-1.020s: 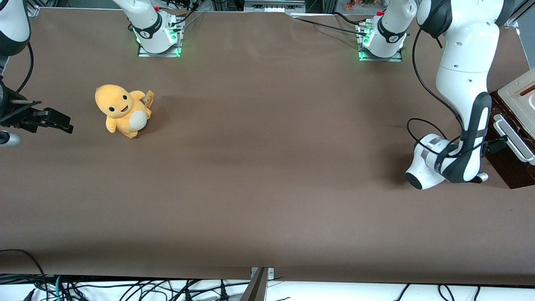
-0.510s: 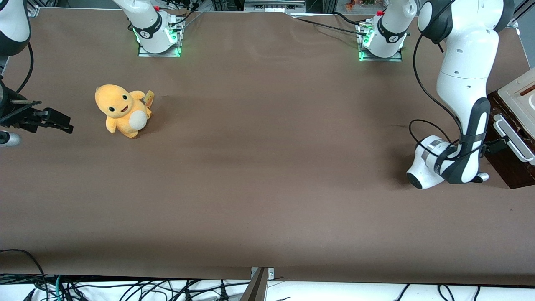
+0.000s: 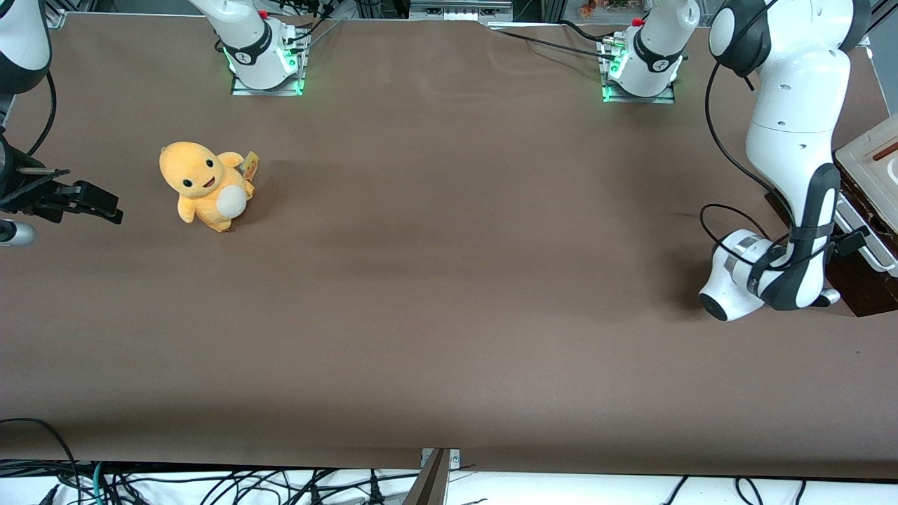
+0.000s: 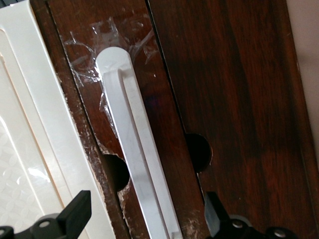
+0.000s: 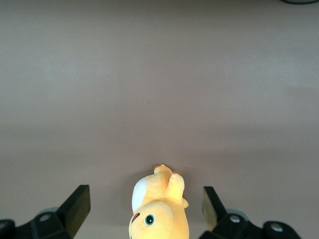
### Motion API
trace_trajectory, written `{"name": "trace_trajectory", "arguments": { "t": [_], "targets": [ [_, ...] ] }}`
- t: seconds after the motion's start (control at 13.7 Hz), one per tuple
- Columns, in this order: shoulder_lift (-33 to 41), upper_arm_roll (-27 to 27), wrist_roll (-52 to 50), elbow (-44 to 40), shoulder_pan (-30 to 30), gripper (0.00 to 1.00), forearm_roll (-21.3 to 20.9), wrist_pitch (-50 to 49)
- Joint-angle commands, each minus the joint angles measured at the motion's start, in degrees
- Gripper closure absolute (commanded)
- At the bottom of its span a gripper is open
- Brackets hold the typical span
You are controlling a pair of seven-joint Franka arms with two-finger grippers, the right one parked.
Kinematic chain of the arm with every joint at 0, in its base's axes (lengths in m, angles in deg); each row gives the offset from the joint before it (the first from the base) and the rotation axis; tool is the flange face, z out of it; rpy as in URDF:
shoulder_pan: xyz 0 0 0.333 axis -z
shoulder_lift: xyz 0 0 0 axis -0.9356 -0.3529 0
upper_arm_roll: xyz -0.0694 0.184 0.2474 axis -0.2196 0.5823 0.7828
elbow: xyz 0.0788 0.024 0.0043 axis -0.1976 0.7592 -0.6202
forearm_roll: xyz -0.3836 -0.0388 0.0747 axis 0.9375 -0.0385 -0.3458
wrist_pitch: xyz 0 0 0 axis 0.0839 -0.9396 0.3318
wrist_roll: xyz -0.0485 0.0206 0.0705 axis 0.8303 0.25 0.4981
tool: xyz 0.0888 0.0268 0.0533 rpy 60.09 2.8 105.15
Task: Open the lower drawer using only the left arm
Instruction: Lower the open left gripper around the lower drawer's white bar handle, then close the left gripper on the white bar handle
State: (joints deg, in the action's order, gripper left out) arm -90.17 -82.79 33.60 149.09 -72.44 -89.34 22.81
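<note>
At the working arm's end of the table stands a dark brown cabinet. Its lower drawer [image 3: 867, 286] [image 4: 155, 110] carries a long white bar handle [image 3: 877, 254] [image 4: 132, 139]. The left arm [image 3: 793, 126] bends down in front of the drawer. Its black gripper [image 3: 850, 243] [image 4: 144, 209] is open and points at the drawer front. In the left wrist view one fingertip stands on each side of the handle, with the handle in the gap and neither fingertip touching it. Clear tape covers the handle's rounded end.
A cream framed panel [image 3: 870, 158] [image 4: 30, 124] forms the cabinet's top, above the handle. A wider dark wood panel [image 4: 244, 99] lies beside the drawer front. A yellow plush toy [image 3: 205, 186] [image 5: 159, 209] sits toward the parked arm's end of the brown table [image 3: 449, 280].
The left arm has shifted toward the cabinet and slightly nearer the front camera, bringing the gripper up to the white handle. The plush toy has not moved.
</note>
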Motion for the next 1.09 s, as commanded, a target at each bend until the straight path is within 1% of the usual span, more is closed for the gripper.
{"name": "trace_trajectory", "arguments": {
  "t": [0.0, 0.15, 0.22, 0.58, 0.73, 1.02],
  "targets": [
    [-1.32, -0.33, -0.40, -1.83, -0.84, 0.08, -1.45, 0.88],
    [-1.40, -0.33, -0.40, -2.18, -0.84, 0.20, -1.37, 1.24],
    [-1.40, -0.33, -0.58, -2.18, -0.84, 0.28, -1.45, 1.24],
    [-1.49, -0.33, -0.58, -2.80, -1.55, 0.39, -1.54, 1.33],
    [-1.40, -0.33, -0.58, -2.89, -1.72, 0.41, -1.63, 1.33],
    [-1.40, -0.33, -1.37, -2.89, -1.63, 0.69, -1.54, 1.42]
  ]
}}
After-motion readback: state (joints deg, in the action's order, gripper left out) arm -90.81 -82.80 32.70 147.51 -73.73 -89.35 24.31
